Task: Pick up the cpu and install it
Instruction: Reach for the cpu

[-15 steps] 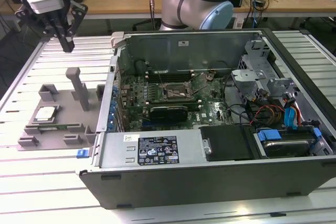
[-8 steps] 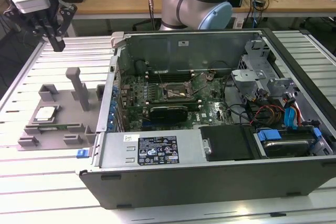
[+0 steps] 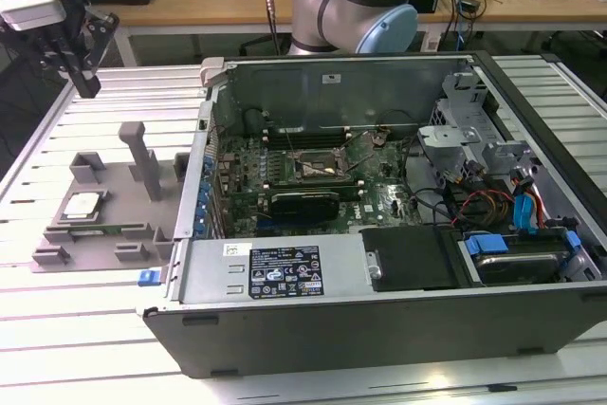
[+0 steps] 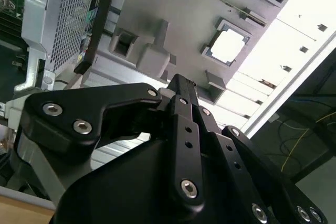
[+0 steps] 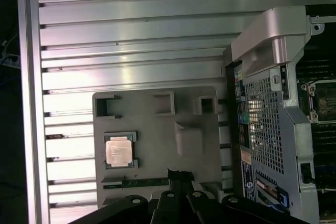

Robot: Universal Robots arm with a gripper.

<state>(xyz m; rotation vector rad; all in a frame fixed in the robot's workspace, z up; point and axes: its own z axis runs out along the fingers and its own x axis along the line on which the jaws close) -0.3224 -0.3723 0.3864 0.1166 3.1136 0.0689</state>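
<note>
At the exterior view's far left, high above the table: black two-finger gripper [image 3: 87,81], fingertips pressed together on nothing, well apart from the chip; probably kept high for a clear downward look from its wrist cameras. Below and nearer: flat grey plastic tray [image 3: 114,220] with moulded blocks, laid on the ribbed aluminium table [image 3: 57,329] just beside the case; seated flat in a square pocket of that tray, small square cpu with shiny silver-grey metal top [image 3: 82,204], hemmed by low walls, presumably to fix its place and heading; top face bare, not yet picked up. Just right of the pocket: taller grey plastic posts [image 3: 142,163], judged a possible snag for low sideways travel toward the case. Further right: open grey metal computer case [image 3: 285,277], with a tall left wall beside the tray; inside, green motherboard [image 3: 242,163] carrying a square black-framed socket [image 3: 315,166]. Far right: red and blue cables [image 3: 522,206], well apart from the socket.
</note>
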